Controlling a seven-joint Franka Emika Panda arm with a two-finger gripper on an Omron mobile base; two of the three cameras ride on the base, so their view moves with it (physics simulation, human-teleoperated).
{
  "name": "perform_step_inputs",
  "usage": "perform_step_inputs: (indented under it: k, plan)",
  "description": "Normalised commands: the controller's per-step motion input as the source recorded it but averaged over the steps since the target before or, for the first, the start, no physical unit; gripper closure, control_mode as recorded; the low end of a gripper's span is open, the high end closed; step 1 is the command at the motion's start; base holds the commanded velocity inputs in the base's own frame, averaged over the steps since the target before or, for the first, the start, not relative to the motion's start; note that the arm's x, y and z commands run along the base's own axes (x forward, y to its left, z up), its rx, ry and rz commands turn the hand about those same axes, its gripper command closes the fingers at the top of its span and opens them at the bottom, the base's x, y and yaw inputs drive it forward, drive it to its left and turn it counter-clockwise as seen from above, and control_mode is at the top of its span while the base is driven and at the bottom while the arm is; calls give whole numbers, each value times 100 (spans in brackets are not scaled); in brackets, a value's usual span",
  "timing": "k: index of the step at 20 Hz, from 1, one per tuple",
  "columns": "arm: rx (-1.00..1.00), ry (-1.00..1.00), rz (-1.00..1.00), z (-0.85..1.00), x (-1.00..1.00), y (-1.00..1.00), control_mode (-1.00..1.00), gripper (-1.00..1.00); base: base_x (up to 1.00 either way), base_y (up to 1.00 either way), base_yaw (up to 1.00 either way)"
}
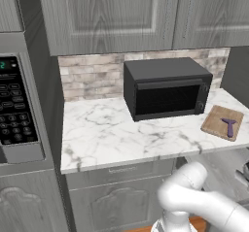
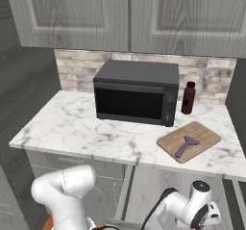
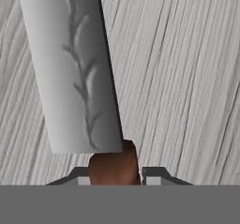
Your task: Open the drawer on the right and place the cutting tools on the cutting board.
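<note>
the gripper (image 3: 115,174) is down inside the open drawer (image 3: 187,78), its two dark finger tips drawn in against either side of the knife's reddish-brown handle (image 3: 114,164); the jaws are nearly closed and appear to clamp that handle; the silver blade (image 3: 70,63) runs away from the fingers over the pale grey wood-grain drawer floor; in the right base view the hand hangs low below the counter edge, in the drawer space; the cutting board (image 2: 206,136) lies on the white marble counter (image 2: 72,123), to the right of the black microwave (image 2: 136,92) and apart from it; the purple t-shaped tool (image 2: 185,146) rests flat on the board; a dark red bottle (image 2: 188,98) stands upright just beside the microwave's right end, behind the board.
</note>
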Motion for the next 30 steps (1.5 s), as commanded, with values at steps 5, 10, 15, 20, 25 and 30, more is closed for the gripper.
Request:
perform_step_inputs:
  k: [5, 10, 15, 20, 25, 30]
  plan:
    - [2, -13, -5, 96, -35, 2, -100, 100, 0, 0, 0]
    - [0, -14, -6, 100, -6, 17, -100, 100, 0, 0, 0]
    - [0, -8, -1, 100, -2, 26, -100, 100, 0, 0, 0]
    - [0, -1, -2, 95, 0, 19, -100, 100, 0, 0, 0]
    - [0, 0, -5, 92, 13, 18, -100, 100, 0, 0, 0]
    - [0, 0, -9, 100, 24, 25, -100, 100, 0, 0, 0]
